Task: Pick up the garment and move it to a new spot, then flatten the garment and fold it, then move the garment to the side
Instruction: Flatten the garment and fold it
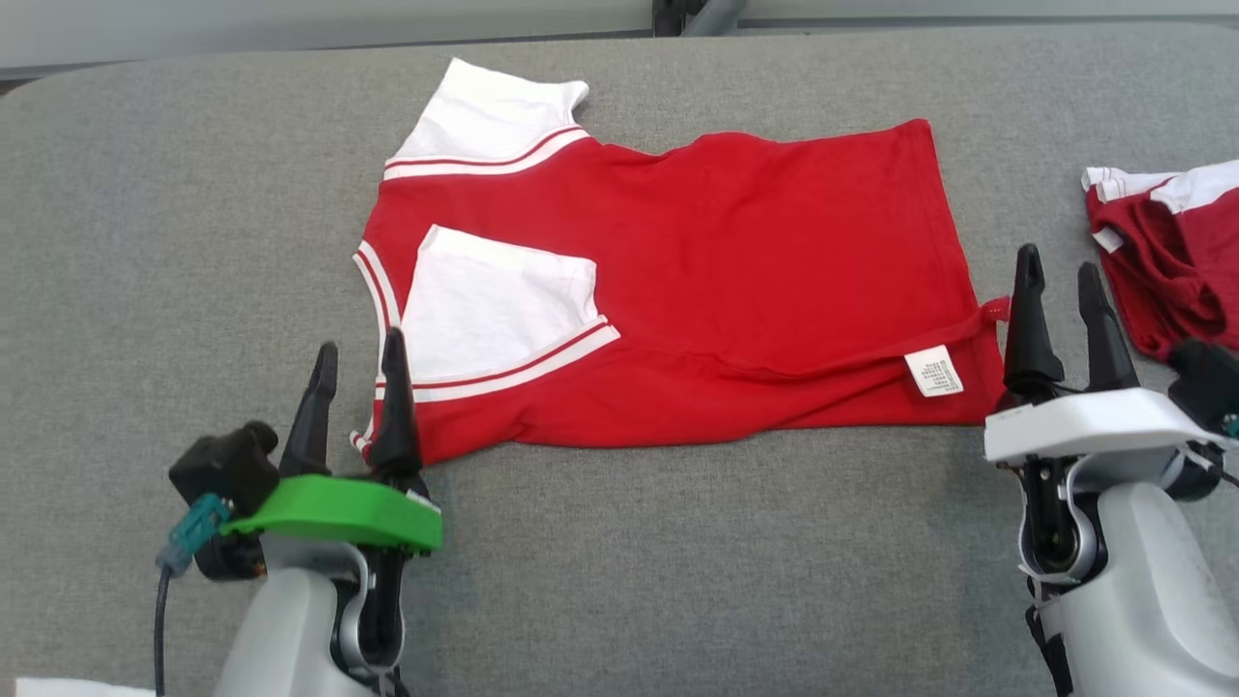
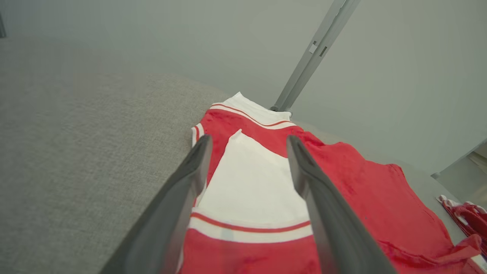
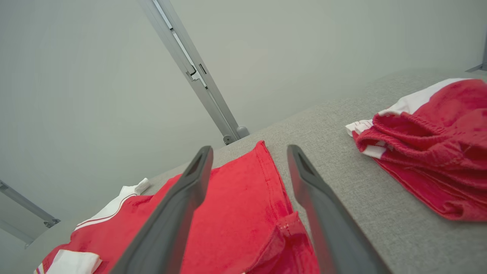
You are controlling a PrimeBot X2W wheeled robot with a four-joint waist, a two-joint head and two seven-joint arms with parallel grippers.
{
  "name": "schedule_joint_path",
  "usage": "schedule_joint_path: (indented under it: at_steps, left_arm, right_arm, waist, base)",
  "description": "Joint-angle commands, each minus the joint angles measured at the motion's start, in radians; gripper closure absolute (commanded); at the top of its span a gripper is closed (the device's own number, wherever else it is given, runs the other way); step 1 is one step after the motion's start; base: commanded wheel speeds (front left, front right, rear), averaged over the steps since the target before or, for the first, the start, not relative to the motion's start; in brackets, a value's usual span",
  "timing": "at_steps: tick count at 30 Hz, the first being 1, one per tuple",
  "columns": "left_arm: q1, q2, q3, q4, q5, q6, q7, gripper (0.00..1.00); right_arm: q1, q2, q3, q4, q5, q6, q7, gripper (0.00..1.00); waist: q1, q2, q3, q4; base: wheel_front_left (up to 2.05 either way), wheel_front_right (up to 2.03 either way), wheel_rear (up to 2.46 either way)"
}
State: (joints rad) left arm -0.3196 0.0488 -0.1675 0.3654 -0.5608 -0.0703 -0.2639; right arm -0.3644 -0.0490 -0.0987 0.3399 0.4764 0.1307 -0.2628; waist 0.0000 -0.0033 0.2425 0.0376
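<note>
The grey fabric table (image 1: 678,542) is carrying a red-and-white garment (image 1: 736,261), lying spread flat from the left claw (image 1: 360,344) across to the right claw (image 1: 1058,261), with bunched red clothing (image 1: 1176,261) lying just right of that claw.

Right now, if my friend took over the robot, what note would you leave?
Left gripper: fingers open, holding nothing, at the shirt's sleeve-end near corner.
Right gripper: fingers open, holding nothing, at the hem-end near corner.
Red-and-white shirt: lies flat mid-way along the grey table, apparently folded once lengthwise, one white sleeve on top.
Another red garment sits bunched at the table's right edge.
Done: flattened, first fold, it seems.
Left: finish folding, then move the shirt aside.
</note>
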Motion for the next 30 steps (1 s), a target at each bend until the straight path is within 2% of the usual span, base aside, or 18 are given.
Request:
schedule_joint_path:
  at_steps: [1,9,21,27,28,29,30]
  left_arm:
    - [0.052,0.003,0.006,0.011,0.012,-0.003,0.0,0.0]
    - [0.127,0.007,-0.005,0.112,-0.005,-0.009,0.024,0.0]
    - [0.07,0.004,0.021,0.235,-0.196,0.028,0.095,0.0]
    - [0.028,0.003,0.019,0.314,-0.263,0.024,0.097,0.0]
    - [0.023,0.003,0.017,0.327,-0.27,0.021,0.094,0.16]
    - [0.017,0.003,0.017,0.341,-0.28,0.019,0.092,0.49]
    - [0.012,0.003,0.015,0.353,-0.289,0.016,0.087,0.61]
  right_arm:
    - [0.049,-0.003,-0.011,-0.031,-0.025,0.0,-0.003,0.0]
    - [0.176,-0.003,-0.029,-0.096,-0.049,0.0,-0.003,0.0]
    - [0.215,-0.003,0.002,-0.112,-0.018,0.0,-0.003,0.0]
    - [0.205,-0.003,0.008,-0.11,-0.016,0.0,-0.003,0.0]
    - [0.205,-0.003,0.009,-0.107,-0.015,0.0,-0.003,0.0]
    - [0.206,-0.003,0.012,-0.102,-0.015,0.0,-0.003,0.0]
    - [0.206,-0.003,0.015,-0.096,-0.016,0.0,-0.003,0.0]
  waist:
    - [0.0,0.0033,-0.034,0.015]
    - [0.0,0.0033,-0.088,0.02]
    - [0.0,0.0033,-0.079,-0.043]
    - [0.0,0.0033,-0.057,-0.078]
    - [0.0,0.0033,-0.054,-0.082]
    - [0.0,0.0033,-0.051,-0.085]
    - [0.0,0.0033,-0.05,-0.086]
  base:
    - [0.0,0.0,0.0]
    - [0.0,0.0,0.0]
    - [0.0,0.0,0.0]
    - [0.0,0.0,0.0]
    - [0.0,0.0,0.0]
    - [0.0,0.0,0.0]
    - [0.0,0.0,0.0]
